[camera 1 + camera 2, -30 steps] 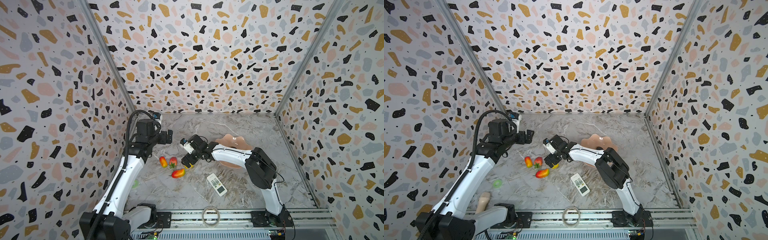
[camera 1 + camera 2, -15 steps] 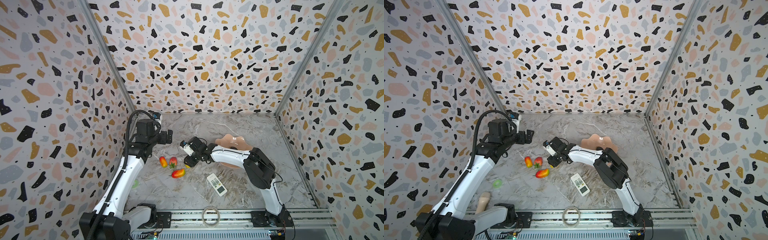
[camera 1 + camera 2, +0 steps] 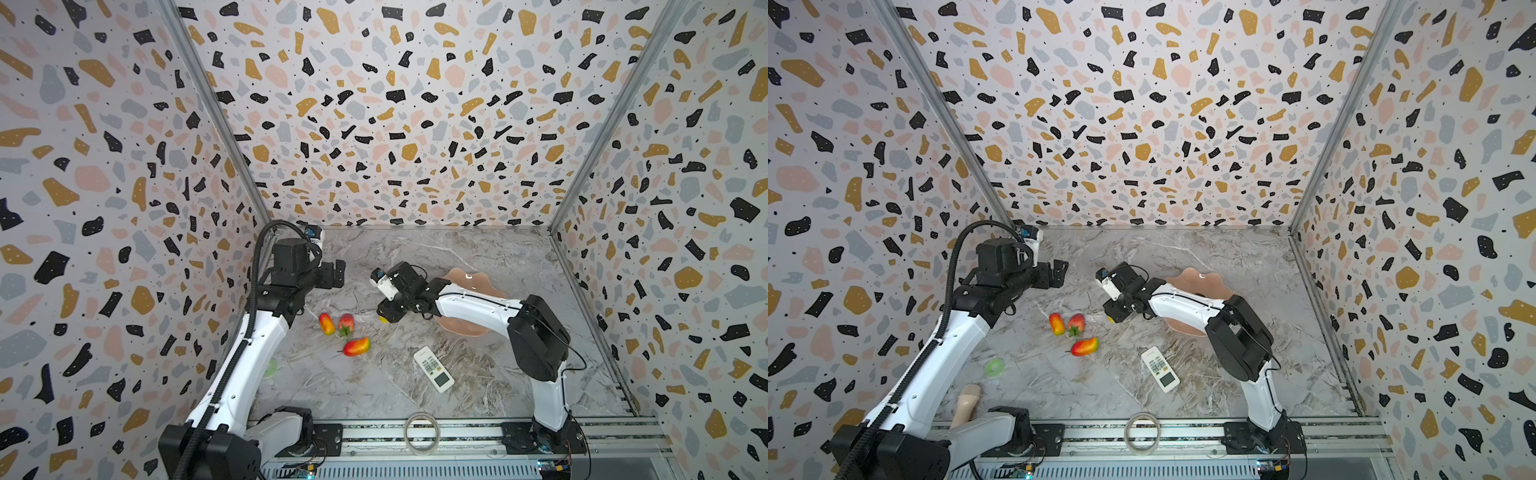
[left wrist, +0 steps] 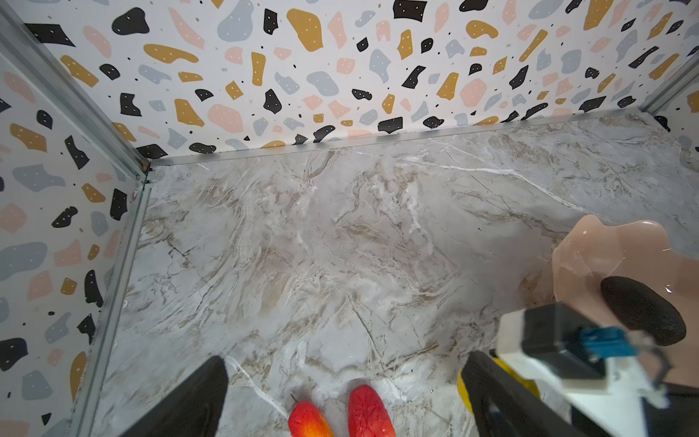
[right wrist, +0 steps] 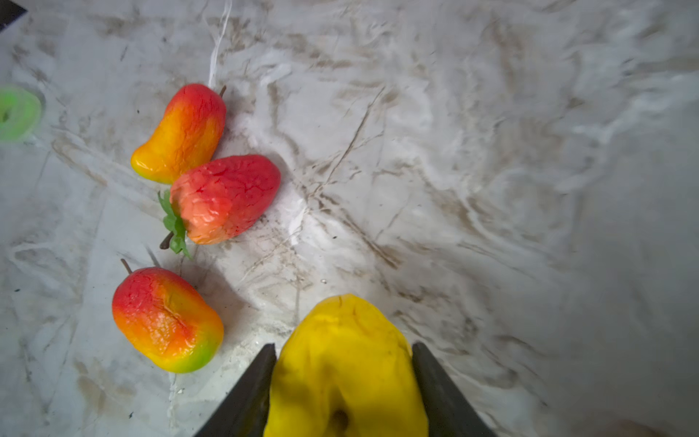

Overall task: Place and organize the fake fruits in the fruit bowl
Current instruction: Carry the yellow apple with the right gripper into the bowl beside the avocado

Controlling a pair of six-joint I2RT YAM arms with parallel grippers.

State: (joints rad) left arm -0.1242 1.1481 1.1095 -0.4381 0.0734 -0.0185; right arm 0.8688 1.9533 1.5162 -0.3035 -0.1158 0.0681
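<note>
The right pincer (image 5: 343,346) pinches the yellow toy apple (image 5: 346,378) between its two dark fingers, low over the grey marbled tabletop (image 5: 491,189). Nearest it, off to its left, lies a red-orange-yellow mango-like toy fruit (image 5: 168,321). Just beyond that is the red toy strawberry with green leaves (image 5: 223,198), and against the strawberry's far side lies a second red-orange-yellow mango-like fruit (image 5: 181,132). Farther out on the same side sits a small green ring (image 5: 17,113). Behind this pincer, partly under its arm, is the wide glossy peach-pink bowl with a wavy rim (image 3: 469,276), and the blackish oval fruit (image 4: 643,316) lies inside it. The left pincer (image 4: 345,361) hangs with its fingers spread wide; the strawberry and one mango-like fruit lie below the gap, and the bowl is well off to its right.
</note>
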